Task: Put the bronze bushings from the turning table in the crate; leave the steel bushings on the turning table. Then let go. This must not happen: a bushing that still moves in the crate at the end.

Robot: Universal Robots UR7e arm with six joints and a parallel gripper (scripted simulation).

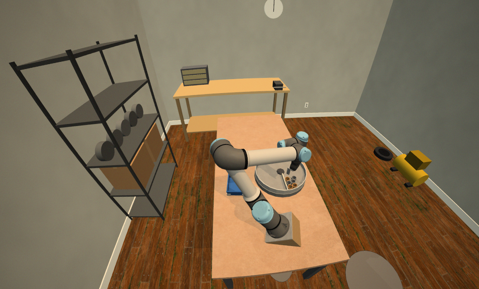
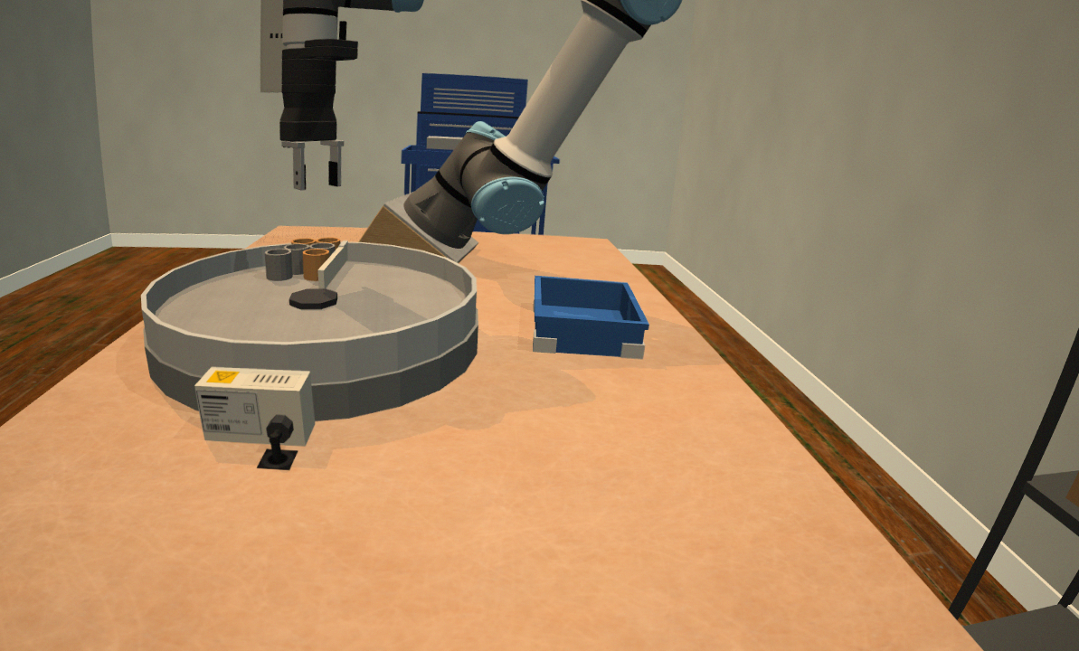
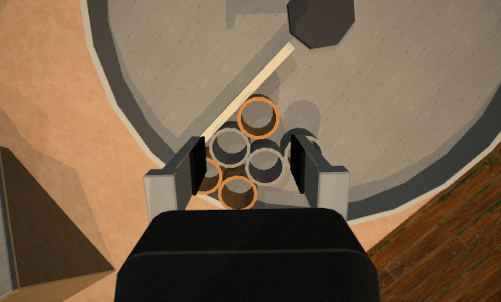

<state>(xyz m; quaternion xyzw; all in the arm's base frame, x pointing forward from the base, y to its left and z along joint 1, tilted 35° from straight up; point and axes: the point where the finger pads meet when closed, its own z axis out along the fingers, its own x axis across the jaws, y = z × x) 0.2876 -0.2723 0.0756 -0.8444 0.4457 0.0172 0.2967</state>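
Note:
The round grey turning table (image 1: 274, 187) (image 2: 307, 339) (image 3: 158, 63) holds a tight cluster of upright bushings beside a pale divider bar (image 3: 250, 90) (image 2: 333, 262). In the wrist view, bronze bushings stand at the far end (image 3: 258, 117), at the near end (image 3: 237, 193) and half hidden behind my left finger (image 3: 210, 178). Two steel bushings (image 3: 229, 148) (image 3: 265, 167) stand between them, and a third is mostly hidden behind my right finger. My gripper (image 1: 293, 168) (image 2: 315, 174) (image 3: 247, 153) is open and empty, high above the cluster. The blue crate (image 2: 587, 333) (image 1: 231, 184) stands empty beside the turning table.
A dark octagonal hub (image 2: 313, 298) (image 3: 320, 21) sits at the turning table's centre. A control box with a lever (image 2: 253, 402) stands at its front. The arm's wedge base (image 1: 282, 230) (image 3: 44, 235) stands on the work table (image 2: 526, 526). The table edge and wood floor (image 3: 456, 247) are close by.

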